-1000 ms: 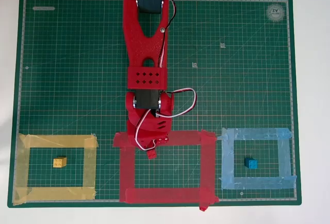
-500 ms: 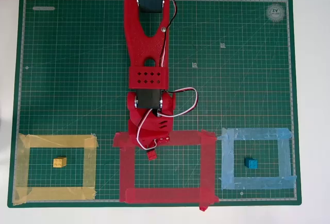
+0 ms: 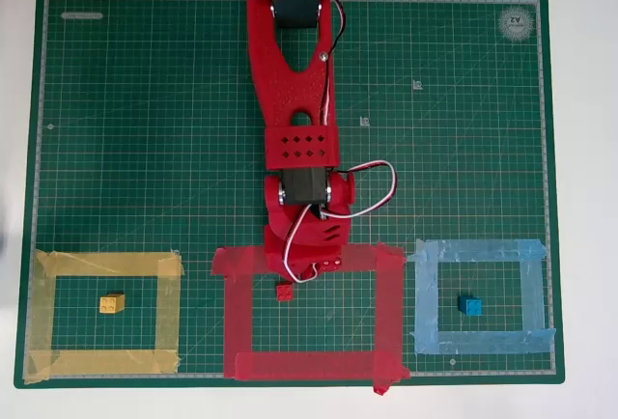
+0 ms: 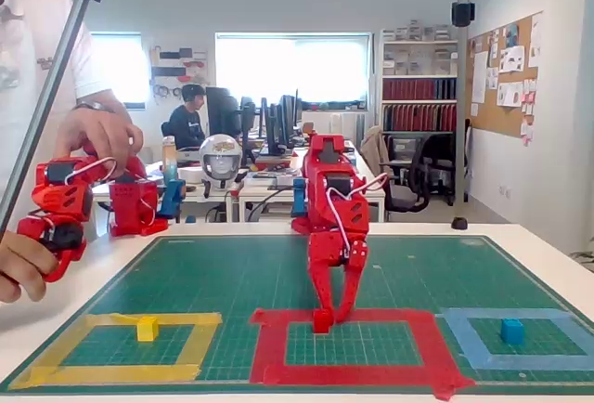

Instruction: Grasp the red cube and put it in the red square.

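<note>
On the white counter (image 3: 579, 187) lies a green cutting mat (image 3: 145, 129) that takes up most of the surface in the overhead view. Red arm (image 3: 294, 100) reaches from the far edge of the mat toward the near edge, wrist pitched down; white and red wires loop off its wrist servo. Along the near edge of the mat sit three tape frames in a row. Centre: the red square (image 3: 237, 318), largest of the three, wide strips. To its left in the overhead view: yellow tape frame (image 3: 169, 313). To its right: light blue tape frame (image 3: 531, 293).

Gripper (image 4: 336, 315) points down over the far strip of the red square; in the fixed view the jaws stand apart, one finger on each side, with open space between them. The red cube (image 3: 285, 292) rests on the mat inside the red square, just inside the far strip and toward its left side in the overhead view. In the fixed view the cube (image 4: 322, 320) sits at the tip of the left finger; contact cannot be judged.

Yellow cube (image 3: 112, 303) sits inside the yellow frame, near the centre. Blue cube (image 3: 471, 306) sits near the centre of the blue frame.
</note>
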Motion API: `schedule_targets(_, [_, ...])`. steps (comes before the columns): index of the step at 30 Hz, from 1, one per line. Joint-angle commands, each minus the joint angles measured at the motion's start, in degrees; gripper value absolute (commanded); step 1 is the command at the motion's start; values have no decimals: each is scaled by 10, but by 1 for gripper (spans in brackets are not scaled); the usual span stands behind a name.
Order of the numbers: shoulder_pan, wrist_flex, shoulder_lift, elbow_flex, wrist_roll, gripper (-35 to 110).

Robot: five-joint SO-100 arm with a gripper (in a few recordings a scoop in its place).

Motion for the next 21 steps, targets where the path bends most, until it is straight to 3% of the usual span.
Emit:
schedule_targets(1, [-7, 5, 4, -69, 12, 0])
schedule_targets(21, [6, 37, 55, -6, 11, 0])
